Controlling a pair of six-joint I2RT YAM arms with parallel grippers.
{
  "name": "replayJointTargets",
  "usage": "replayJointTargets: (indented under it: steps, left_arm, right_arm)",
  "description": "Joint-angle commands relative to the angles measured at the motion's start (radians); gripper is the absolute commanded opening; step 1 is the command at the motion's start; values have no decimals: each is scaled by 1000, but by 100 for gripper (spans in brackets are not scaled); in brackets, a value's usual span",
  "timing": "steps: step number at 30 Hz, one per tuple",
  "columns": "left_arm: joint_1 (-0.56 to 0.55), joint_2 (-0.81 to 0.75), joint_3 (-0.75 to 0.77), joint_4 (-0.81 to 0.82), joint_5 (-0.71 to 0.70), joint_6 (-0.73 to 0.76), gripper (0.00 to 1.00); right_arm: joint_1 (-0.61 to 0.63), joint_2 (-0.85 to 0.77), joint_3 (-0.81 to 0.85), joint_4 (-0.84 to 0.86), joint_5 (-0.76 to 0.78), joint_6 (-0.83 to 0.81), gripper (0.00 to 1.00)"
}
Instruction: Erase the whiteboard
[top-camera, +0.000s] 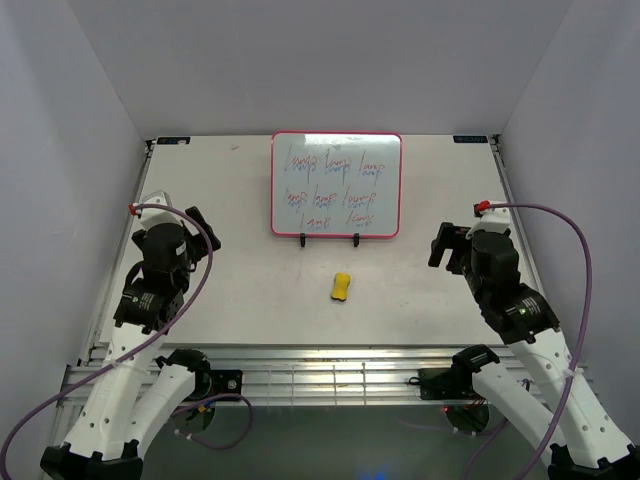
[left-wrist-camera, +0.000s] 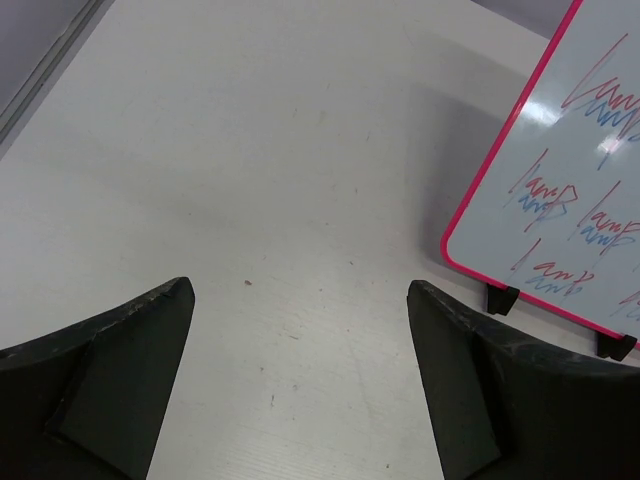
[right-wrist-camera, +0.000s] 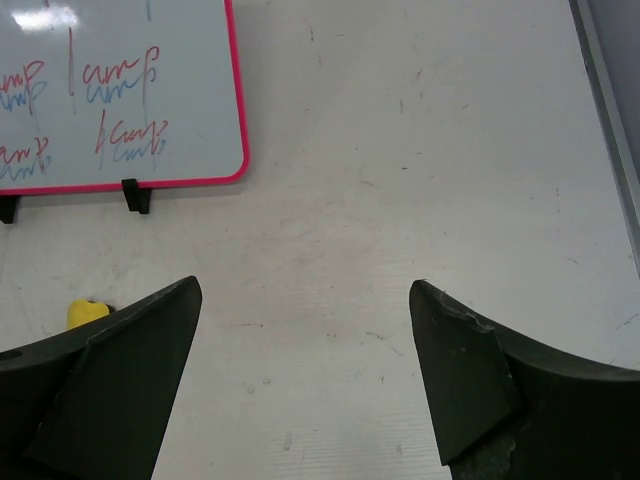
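Note:
The whiteboard (top-camera: 336, 185) with its pink-red frame stands propped on a black wire stand at the back middle of the table, covered in red and blue scribbles. It also shows in the left wrist view (left-wrist-camera: 570, 190) and the right wrist view (right-wrist-camera: 110, 95). A small yellow eraser (top-camera: 342, 287) lies on the table in front of it; its edge shows in the right wrist view (right-wrist-camera: 86, 312). My left gripper (top-camera: 200, 228) is open and empty at the left. My right gripper (top-camera: 443, 246) is open and empty at the right.
The black feet of the stand (top-camera: 329, 240) poke out under the board's lower edge. The table (top-camera: 250, 290) is white, with raised rails along its left, right and near edges. Grey walls close in the sides and back.

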Motion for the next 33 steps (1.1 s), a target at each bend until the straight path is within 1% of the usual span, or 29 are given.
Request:
replayJointTargets:
  steps: [1,6,8,9,10,11,12,14,15,18,19,20,21,22,23,24,25,26,27,28,29,33]
  left_arm:
    - [-3,-2,-9,3,-22,-8,98]
    - [-3,33,16,7,13,-17,98]
    - [-3,55,29,15,79,-27,98]
    - [-3,61,36,50,120,-28,98]
    - [-3,67,28,85,242,-20,98]
    - [-3,72,19,121,306,-13,98]
    - [-3,85,10,197,350,-10,98]
    - [-3,104,-9,272,416,-53,98]
    - [-3,118,-12,355,435,-59,98]
    - [17,257,55,438,588,-96,98]
    - [29,374,139,445,640,-97,98]
    - [48,438,179,455,698,-97,98]
    - [98,499,213,489,819,-102,98]
    - [129,606,265,512,881,-109,98]
    - [152,648,267,553,939,-112,98]
    - [198,687,258,725,1090,-119,98]
    - [215,728,249,823,1175,-129,98]
    - [230,819,243,989,1256,-172,98]
    - [247,875,262,1033,1373,-192,98]
    - [249,932,293,1050,1412,-192,98]
    - [249,1033,353,1051,1430,-174,98]
    - [249,1219,445,1060,1463,-191,98]
  right_arm:
    - [3,9,5,22,35,14,90]
    - [3,15,-10,48,46,45,90]
    - [3,1,-31,63,35,57,90]
    - [3,-6,-37,83,20,59,90]
    - [3,-22,-44,95,9,71,90]
    - [3,-31,-59,107,-18,79,90]
    - [3,-37,-65,121,-40,83,90]
    - [3,-46,-71,138,-109,83,90]
    - [3,-49,-76,146,-129,83,90]
    - [3,-66,-97,183,-233,60,90]
    - [3,-82,-105,198,-267,51,90]
    - [3,-91,-114,228,-320,43,90]
    - [1,-108,-131,239,-336,46,90]
    - [3,-115,-136,250,-365,46,90]
    - [4,-121,-140,262,-382,51,90]
    - [3,-129,-148,267,-397,54,90]
    - [3,-132,-151,270,-398,56,90]
    - [3,-135,-151,272,-407,59,90]
    - [3,-138,-150,270,-407,59,90]
    - [3,-141,-150,269,-422,57,90]
    - [1,-145,-150,267,-449,57,90]
    - [3,-174,-154,272,-447,48,90]
